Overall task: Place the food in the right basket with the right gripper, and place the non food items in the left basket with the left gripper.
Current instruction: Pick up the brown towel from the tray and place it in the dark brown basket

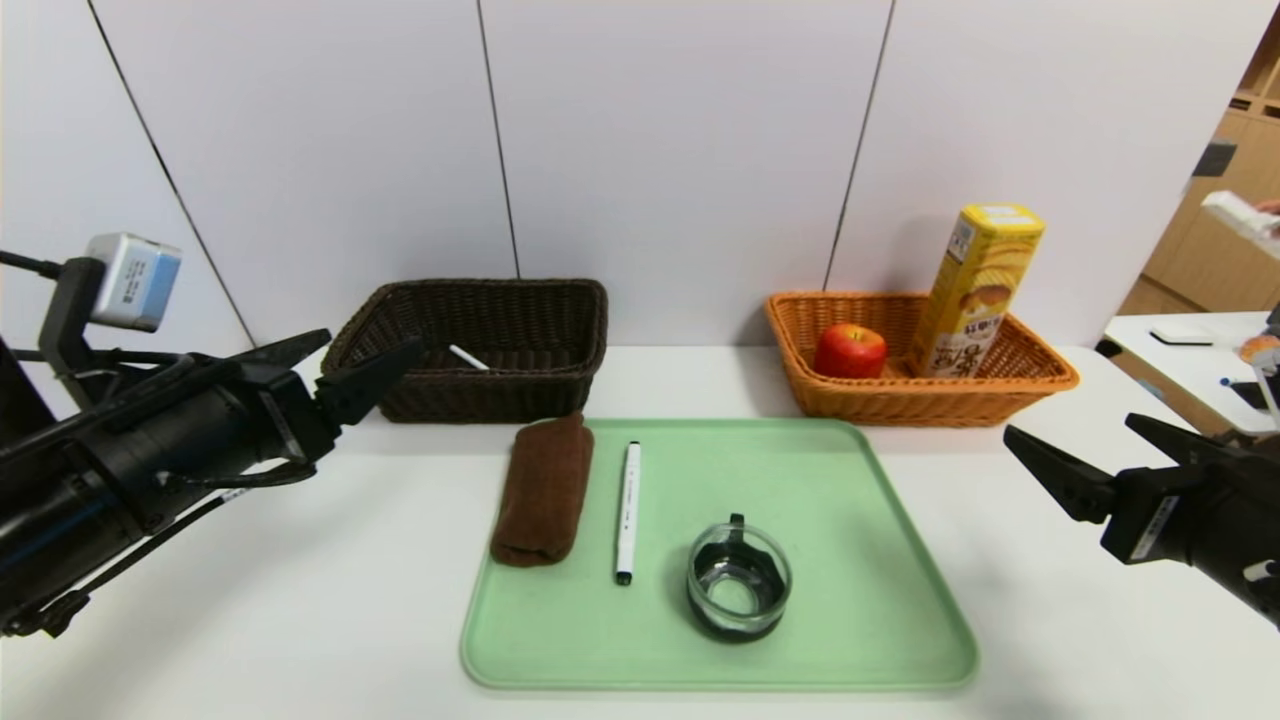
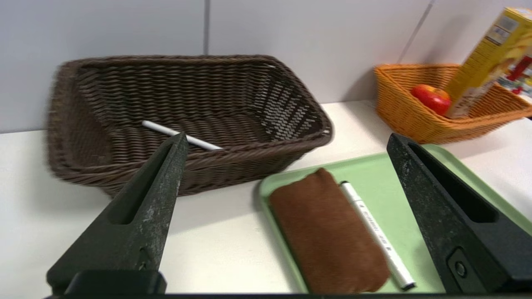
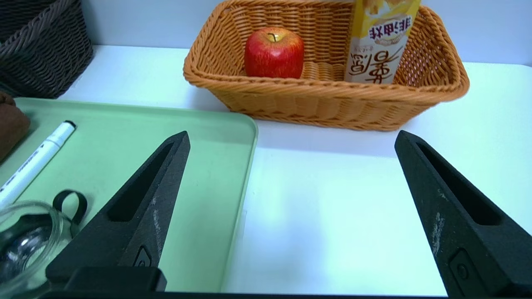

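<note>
On the green tray (image 1: 880,600) lie a rolled brown cloth (image 1: 543,490), a white marker (image 1: 627,510) and a glass cup (image 1: 738,583). The dark brown left basket (image 1: 480,345) holds a white pen (image 1: 468,357). The orange right basket (image 1: 915,395) holds a red apple (image 1: 850,351) and a yellow snack box (image 1: 975,290). My left gripper (image 1: 365,360) is open and empty, in front of the brown basket, left of the cloth (image 2: 328,236). My right gripper (image 1: 1085,445) is open and empty, right of the tray and in front of the orange basket (image 3: 328,99).
White walls stand behind the baskets. A second white table (image 1: 1190,360) with small items stands at the far right. Bare white tabletop lies left and right of the tray.
</note>
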Available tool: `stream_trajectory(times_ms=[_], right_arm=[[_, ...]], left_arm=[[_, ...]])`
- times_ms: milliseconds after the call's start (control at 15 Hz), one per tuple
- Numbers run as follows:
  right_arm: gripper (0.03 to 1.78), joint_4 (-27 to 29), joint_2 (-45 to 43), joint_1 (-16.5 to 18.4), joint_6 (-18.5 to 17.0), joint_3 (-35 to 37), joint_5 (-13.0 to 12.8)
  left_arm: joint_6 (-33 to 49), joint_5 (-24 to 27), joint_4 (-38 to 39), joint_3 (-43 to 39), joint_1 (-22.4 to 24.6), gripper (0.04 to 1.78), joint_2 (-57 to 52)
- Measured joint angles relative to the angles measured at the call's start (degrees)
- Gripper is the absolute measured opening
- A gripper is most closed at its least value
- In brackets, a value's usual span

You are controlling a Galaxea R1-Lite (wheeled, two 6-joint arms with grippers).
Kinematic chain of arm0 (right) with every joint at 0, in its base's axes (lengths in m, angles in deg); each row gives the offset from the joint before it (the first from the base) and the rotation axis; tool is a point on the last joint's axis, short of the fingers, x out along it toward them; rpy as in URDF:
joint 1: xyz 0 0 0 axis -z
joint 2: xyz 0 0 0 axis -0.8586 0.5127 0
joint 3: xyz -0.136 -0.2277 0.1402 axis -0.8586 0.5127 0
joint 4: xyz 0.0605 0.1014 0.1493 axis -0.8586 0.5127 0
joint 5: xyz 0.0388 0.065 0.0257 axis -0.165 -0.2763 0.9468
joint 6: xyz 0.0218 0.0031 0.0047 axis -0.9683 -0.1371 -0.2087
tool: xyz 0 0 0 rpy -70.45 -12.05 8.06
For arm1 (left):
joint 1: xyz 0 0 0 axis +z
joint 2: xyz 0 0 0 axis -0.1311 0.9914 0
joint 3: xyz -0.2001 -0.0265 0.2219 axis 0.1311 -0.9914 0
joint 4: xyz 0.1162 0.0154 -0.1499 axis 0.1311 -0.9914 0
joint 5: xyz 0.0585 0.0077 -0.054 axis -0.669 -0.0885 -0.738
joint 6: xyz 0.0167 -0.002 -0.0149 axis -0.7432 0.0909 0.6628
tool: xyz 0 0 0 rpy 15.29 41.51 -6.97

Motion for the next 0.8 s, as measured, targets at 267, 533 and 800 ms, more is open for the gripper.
stream_trajectory(times_ms=[267,533,800], right_arm=[[1.69,0.41,-3.43,0.54,0.35,0.99,0.18],[1.69,0.41,-4.08,0.61,0.55,0.69,0.16],[1.69,1.13,-4.22,0.48,0.6,0.38,0.16]], left_arm=[[6.51,-12.52,-18.1,11.93,-11.59,1.69,4.25],[7.86,-21.81,-37.97,20.37,-18.82,1.69,10.35],[8.05,-22.48,-43.11,23.72,-21.25,1.69,17.02]])
